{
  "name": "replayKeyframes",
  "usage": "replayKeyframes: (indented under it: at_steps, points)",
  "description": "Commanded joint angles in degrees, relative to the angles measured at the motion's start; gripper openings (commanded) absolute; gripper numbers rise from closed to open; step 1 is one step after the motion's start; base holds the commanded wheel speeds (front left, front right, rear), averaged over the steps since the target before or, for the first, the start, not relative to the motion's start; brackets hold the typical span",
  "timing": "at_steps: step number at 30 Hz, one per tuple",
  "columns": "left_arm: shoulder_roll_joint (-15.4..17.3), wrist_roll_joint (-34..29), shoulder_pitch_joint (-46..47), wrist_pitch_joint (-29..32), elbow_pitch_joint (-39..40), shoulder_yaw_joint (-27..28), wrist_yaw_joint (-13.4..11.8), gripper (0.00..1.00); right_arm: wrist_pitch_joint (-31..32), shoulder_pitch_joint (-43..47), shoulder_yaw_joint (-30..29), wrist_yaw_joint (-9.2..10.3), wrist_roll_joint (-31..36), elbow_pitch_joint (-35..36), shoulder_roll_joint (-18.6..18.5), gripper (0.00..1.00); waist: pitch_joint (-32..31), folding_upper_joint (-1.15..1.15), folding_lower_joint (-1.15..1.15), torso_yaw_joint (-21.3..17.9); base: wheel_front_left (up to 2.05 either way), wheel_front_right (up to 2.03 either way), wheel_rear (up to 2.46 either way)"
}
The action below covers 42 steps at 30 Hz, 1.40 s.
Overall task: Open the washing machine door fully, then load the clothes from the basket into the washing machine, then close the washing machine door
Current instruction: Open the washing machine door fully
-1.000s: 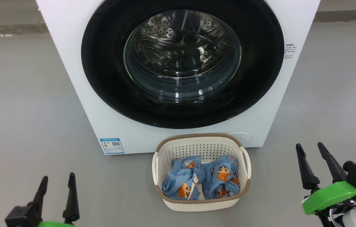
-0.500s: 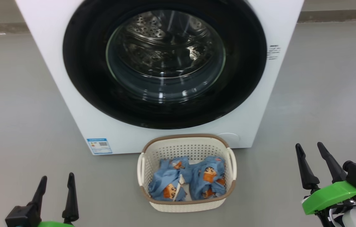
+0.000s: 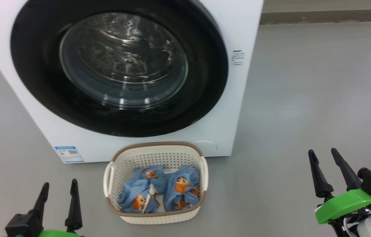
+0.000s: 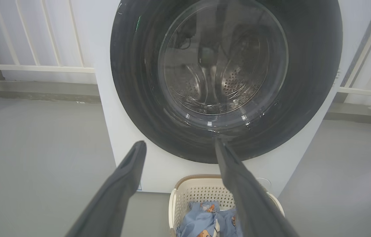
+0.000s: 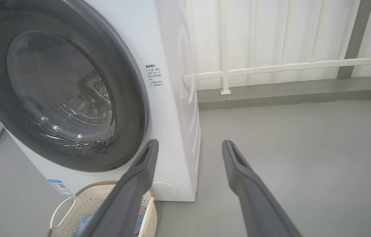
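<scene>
Since a second ago our head has turned right: the shut door (image 3: pixel 119 65) lies ahead of our left gripper (image 3: pixel 60 184), far left of our right gripper (image 3: pixel 322 151), both spread empty; left wrist faces it squarely, right wrist sees it leftward.

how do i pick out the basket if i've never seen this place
Find the big white washing machine on the grey floor. At its foot, below the round black door, sits the basket: small, cream, perforated, brown-rimmed, holding blue cartoon-print clothes.
</scene>
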<state>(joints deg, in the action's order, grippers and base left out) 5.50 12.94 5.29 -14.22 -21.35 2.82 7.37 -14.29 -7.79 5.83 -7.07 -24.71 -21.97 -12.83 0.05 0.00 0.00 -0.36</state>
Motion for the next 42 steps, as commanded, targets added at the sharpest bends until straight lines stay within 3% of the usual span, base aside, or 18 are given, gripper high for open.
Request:
replayKeyframes:
  at_steps: [1, 11, 22, 23, 26, 27, 30, 31, 32, 42]
  points:
    - [0.5, 0.1, 2.6, -0.8, 1.1, 1.9, 0.1, 1.00, -0.7, -1.6, 1.4, -0.42, 0.0, 1.5, -1.3, 1.00, 0.0, 0.00, 0.00, 0.0, 1.19, 1.19, -2.38]
    - [0.8, 1.5, 2.7, -0.8, 0.6, 1.7, 0.1, 1.00, -0.7, -1.5, 1.4, -0.42, 0.0, 1.6, -1.2, 1.00, 0.1, 0.00, 0.00, 0.1, 0.76, 0.76, -1.52]
    - [0.8, 1.6, 2.9, -0.8, 0.5, 1.5, 0.1, 1.00, -0.7, -1.7, 1.6, -0.42, 0.2, 1.3, -1.1, 1.00, 0.2, 0.00, 0.00, 0.4, 0.08, 0.08, -0.16]
    - [0.8, 1.6, 2.8, -0.8, 0.5, 1.4, 0.1, 1.00, -0.7, -1.8, 1.7, -0.42, 0.3, 1.2, -1.1, 0.94, 0.2, 0.00, 0.00, 0.4, 0.00, 0.00, 0.00]
    - [0.7, 1.6, 2.8, -0.8, 0.5, 1.3, 0.1, 1.00, -0.7, -2.1, 1.8, -0.42, 0.2, 1.1, -1.0, 0.49, 0.3, 0.00, 0.00, 0.6, 0.00, 0.00, 0.00]
    - [0.7, 1.7, 2.8, -0.8, 0.5, 1.2, 0.1, 1.00, -0.7, -2.3, 1.9, -0.42, 0.2, 1.0, -1.0, 0.42, 0.4, 0.00, 0.00, 0.7, 0.00, 0.00, 0.00]
    - [0.5, 1.7, 3.0, -0.8, 0.6, 1.2, 0.1, 1.00, -0.7, -3.2, 2.3, -0.42, -0.1, 0.8, -1.1, 0.07, 0.8, 0.00, 0.00, 0.9, 0.00, 0.00, 0.00]
    - [0.5, 1.7, 3.0, -0.8, 0.6, 1.2, 0.1, 1.00, -0.7, -3.2, 2.3, -0.42, -0.1, 0.8, -1.1, 0.07, 0.8, 0.00, 0.00, 0.9, 0.00, 0.00, 0.00]
    - [0.5, 1.8, 3.1, -0.8, 0.7, 1.1, 0.1, 1.00, -0.7, -3.5, 2.4, -0.42, -0.6, 0.8, -1.0, 0.00, 1.0, 0.00, 0.00, 1.1, 0.00, 0.00, 0.00]
    - [-0.6, 2.3, 4.0, -0.8, 1.8, 0.9, 0.1, 1.00, -0.7, -10.0, 3.2, -0.42, -13.4, 1.6, -0.1, 0.00, 3.8, 0.00, 0.00, 2.6, 0.00, 0.00, 0.00]
